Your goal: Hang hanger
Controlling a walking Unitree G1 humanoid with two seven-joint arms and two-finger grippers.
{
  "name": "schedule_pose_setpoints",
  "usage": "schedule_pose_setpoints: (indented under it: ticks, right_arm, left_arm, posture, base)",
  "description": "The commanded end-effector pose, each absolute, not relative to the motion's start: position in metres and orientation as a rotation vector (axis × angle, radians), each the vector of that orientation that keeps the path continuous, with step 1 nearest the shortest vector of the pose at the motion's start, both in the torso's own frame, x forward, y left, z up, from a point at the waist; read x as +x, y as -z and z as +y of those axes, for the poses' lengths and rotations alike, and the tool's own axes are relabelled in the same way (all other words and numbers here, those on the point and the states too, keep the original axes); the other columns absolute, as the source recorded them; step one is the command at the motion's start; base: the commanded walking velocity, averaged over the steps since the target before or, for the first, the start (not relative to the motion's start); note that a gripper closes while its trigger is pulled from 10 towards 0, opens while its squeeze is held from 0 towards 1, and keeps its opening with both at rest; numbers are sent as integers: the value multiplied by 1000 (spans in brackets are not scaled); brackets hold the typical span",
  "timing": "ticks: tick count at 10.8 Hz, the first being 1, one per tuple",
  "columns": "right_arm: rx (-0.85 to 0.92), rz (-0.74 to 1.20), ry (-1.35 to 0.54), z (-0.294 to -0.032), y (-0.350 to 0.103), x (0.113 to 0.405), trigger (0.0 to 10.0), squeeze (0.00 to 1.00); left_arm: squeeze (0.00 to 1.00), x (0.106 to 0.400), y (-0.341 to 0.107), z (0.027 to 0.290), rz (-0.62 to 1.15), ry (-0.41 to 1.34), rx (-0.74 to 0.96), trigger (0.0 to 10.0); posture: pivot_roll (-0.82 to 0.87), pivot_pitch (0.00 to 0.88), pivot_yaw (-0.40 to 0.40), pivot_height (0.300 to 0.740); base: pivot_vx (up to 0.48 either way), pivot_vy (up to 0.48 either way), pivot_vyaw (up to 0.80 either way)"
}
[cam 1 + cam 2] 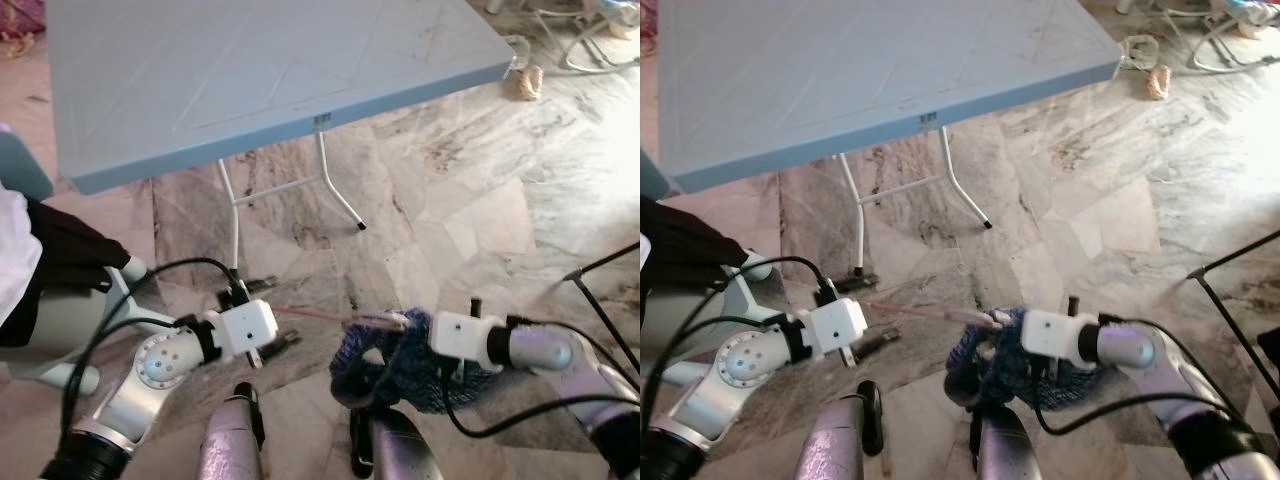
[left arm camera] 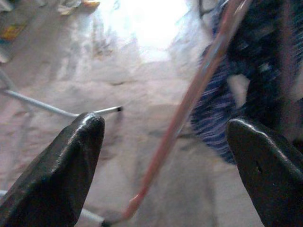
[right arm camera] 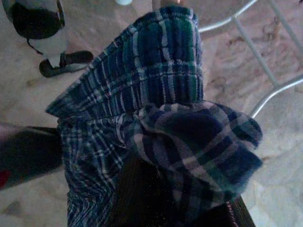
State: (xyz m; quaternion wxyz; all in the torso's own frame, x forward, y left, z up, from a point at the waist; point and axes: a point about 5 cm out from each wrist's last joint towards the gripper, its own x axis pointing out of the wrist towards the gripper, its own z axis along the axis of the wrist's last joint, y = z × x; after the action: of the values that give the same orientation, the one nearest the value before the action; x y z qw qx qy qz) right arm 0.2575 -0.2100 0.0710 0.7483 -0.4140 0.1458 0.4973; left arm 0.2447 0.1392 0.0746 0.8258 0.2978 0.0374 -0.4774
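Nearest us, our right gripper [image 1: 420, 335] is buried in a bunched blue plaid cloth [image 3: 156, 127]; we cannot tell how its fingers stand. The pink hanger [image 1: 330, 317] runs crosswise between our arms, one end in the cloth, the other passing between the spread fingers [image 2: 57, 175] of our left gripper [image 1: 275, 345]. Beyond stands the blue table [image 1: 250, 70], no rail in sight.

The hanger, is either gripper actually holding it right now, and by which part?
Left gripper is open, fingers either side of the hanger rod, not gripping. Right gripper is buried in the plaid cloth; hold unclear.
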Motion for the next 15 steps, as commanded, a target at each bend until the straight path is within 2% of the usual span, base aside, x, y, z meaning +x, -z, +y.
schedule_pose_setpoints:
  ticks: [1, 3, 6, 7, 8, 11, 12, 13, 14, 15]
  right_arm:
    - [-871, 309, -1131, -205, -67, 251, 10000, 0]
    - [-818, 324, -1242, -200, -66, 238, 10000, 0]
    - [-835, 361, -1321, -203, -66, 240, 10000, 0]
    - [-832, 428, -1384, -205, -63, 239, 10000, 0]
    - [-838, 475, -1424, -206, -62, 238, 10000, 0]
    - [-842, 435, -1457, -189, -68, 248, 10000, 0]
    - [-835, 416, -1459, -183, -68, 250, 10000, 0]
    - [-823, 398, -1464, -177, -70, 252, 10000, 0]
    - [-826, 412, -1482, -178, -71, 252, 10000, 0]
    - [-835, 437, -1490, -181, -72, 251, 10000, 0]
  left_arm:
    - [0, 232, -62, 141, 172, 1098, 550, 10000]
    - [0, 227, -59, 143, 160, 1157, 624, 10000]
    - [0, 224, -57, 137, 167, 1225, 620, 10000]
    - [0, 226, -56, 137, 186, 1246, 611, 3608]
    - [0, 227, -56, 136, 193, 1268, 596, 0]
    - [0, 232, -49, 137, 301, 1373, 670, 0]
    - [0, 234, -49, 135, 324, 1387, 649, 3608]
    - [0, 239, -53, 130, 330, 1407, 614, 9882]
    - [0, 242, -53, 131, 331, 1428, 645, 2941]
    - [0, 248, -53, 133, 316, 1424, 686, 0]
  posture:
    - [-36, 258, -1, 740]
    - [-43, 259, 9, 740]
    - [-40, 254, 9, 740]
    - [-35, 252, 8, 740]
    - [-32, 251, 8, 740]
    - [-36, 242, 14, 740]
    - [-36, 241, 16, 740]
    - [-38, 243, 19, 740]
    - [-40, 240, 21, 740]
    - [-40, 240, 21, 740]
  base:
    - [0, 0, 0]
    - [0, 0, 0]
    - [0, 0, 0]
    - [0, 0, 0]
    - [0, 0, 0]
    - [0, 0, 0]
    - [0, 0, 0]
    - [0, 0, 0]
    - [0, 0, 0]
    - [0, 0, 0]
